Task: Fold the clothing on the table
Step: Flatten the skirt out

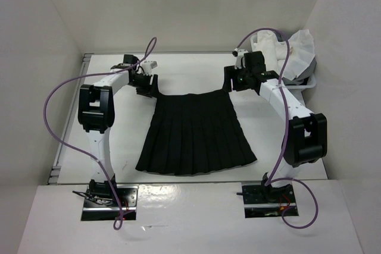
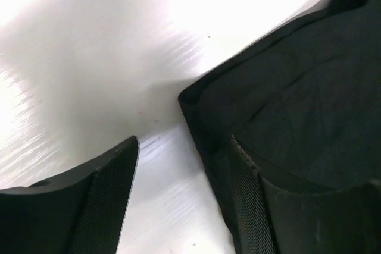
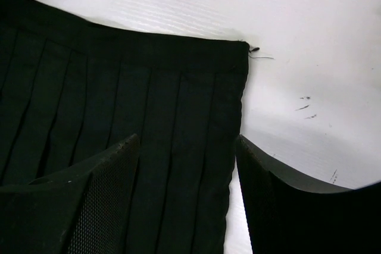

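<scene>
The clothing, a black pleated skirt (image 1: 195, 132), lies flat on the white table (image 1: 190, 72) with its narrow waistband at the far side and its wide hem toward the arm bases. My left gripper (image 1: 146, 85) is low at the waistband's left corner, open; in the left wrist view the skirt's corner (image 2: 196, 105) lies between the fingers (image 2: 104, 200) and one finger is over the fabric. My right gripper (image 1: 234, 81) is at the waistband's right corner, open, its fingers (image 3: 101, 200) straddling the skirt's side edge (image 3: 232, 147). Neither gripper is pinching the fabric.
A white basket (image 1: 309, 80) holding white and grey cloths (image 1: 294, 49) stands at the back right, just behind the right arm. White walls close in the table on the left, back and right. Purple cables (image 1: 50, 117) loop off both arms.
</scene>
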`<state>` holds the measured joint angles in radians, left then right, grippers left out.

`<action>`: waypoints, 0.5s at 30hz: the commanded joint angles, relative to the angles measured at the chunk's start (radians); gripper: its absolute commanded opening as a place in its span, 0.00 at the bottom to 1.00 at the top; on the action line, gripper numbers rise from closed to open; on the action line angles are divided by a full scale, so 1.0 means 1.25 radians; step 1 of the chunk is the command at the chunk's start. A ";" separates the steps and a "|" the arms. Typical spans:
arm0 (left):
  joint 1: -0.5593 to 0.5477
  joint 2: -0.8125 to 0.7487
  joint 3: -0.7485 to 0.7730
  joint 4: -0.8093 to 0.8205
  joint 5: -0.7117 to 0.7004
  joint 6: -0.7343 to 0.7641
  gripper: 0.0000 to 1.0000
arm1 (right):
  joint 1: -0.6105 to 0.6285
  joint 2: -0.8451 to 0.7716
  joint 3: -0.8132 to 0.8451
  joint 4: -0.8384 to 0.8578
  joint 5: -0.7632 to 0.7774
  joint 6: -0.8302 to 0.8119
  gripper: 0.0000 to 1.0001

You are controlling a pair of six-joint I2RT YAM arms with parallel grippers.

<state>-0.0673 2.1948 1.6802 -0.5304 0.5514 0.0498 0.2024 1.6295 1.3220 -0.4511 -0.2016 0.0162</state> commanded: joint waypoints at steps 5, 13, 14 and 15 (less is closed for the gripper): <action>-0.020 0.037 0.051 -0.001 -0.016 0.030 0.69 | 0.003 -0.004 -0.005 0.020 -0.040 -0.022 0.70; -0.034 0.044 0.056 0.008 -0.035 0.023 0.86 | 0.003 -0.004 -0.005 0.020 -0.040 -0.029 0.71; -0.042 0.021 0.048 0.008 -0.054 0.023 0.97 | 0.003 -0.004 -0.012 0.020 -0.040 -0.029 0.71; -0.042 0.009 0.038 0.020 -0.055 0.014 1.00 | 0.003 -0.004 -0.012 0.020 -0.040 -0.029 0.71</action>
<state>-0.1104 2.2280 1.7348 -0.5209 0.5175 0.0605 0.2024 1.6302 1.3167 -0.4500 -0.2413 -0.0025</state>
